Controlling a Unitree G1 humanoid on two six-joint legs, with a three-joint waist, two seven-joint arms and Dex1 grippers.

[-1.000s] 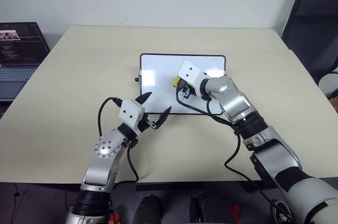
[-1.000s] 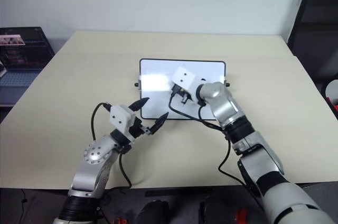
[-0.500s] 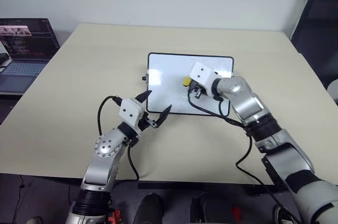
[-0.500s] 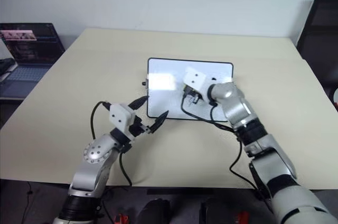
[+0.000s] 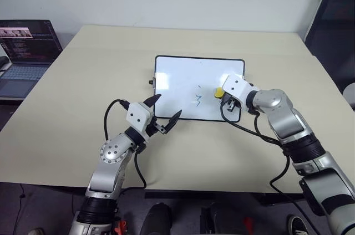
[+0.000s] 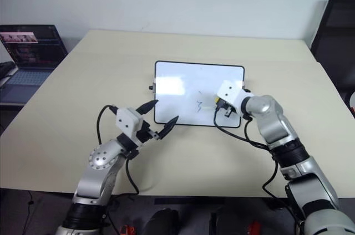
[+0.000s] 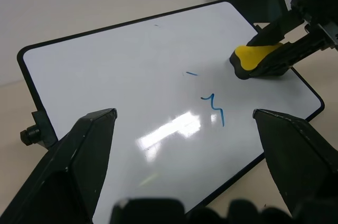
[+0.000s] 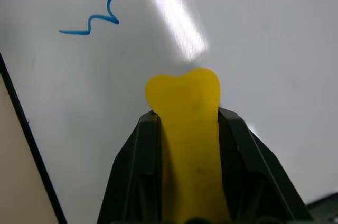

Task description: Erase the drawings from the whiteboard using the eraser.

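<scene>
A laptop [image 5: 22,52] sits off the worktop's [image 5: 72,102] left edge, apart from the work. On the robot's left, the left gripper [image 5: 163,116] hovers just off the near left corner of the whiteboard [image 5: 177,80], its two black fingers spread wide and holding nothing. The forearm comes up from the worktop's near edge and the gripper aims forward and a little toward the right, close to level. Judged from this stance, it waits where it could steady the board if the wiping pushed it, without shading the surface; I cannot tell whether a fingertip touches the frame.

The whiteboard lies flat near the middle of the worktop, long side toward the robot, a small black knob [image 5: 151,82] on its left short side. What shows of the drawings [image 5: 198,100] is a blue squiggle near the board's centre with a short blue dash [image 7: 191,74] just beyond it; the rest of the surface looks clean, so the task seems well along but not done.

To the right, the right gripper [image 8: 185,123] is clamped on the eraser [image 5: 219,92], the yellow body pinched between both fingers with its end sticking out past the tips. The eraser rests over the board's right part, beside the squiggle and clear of it. The right arm reaches in from the right, elbow bent, wrist angled down and toward the left, which probably presses the eraser's base on the board.
</scene>
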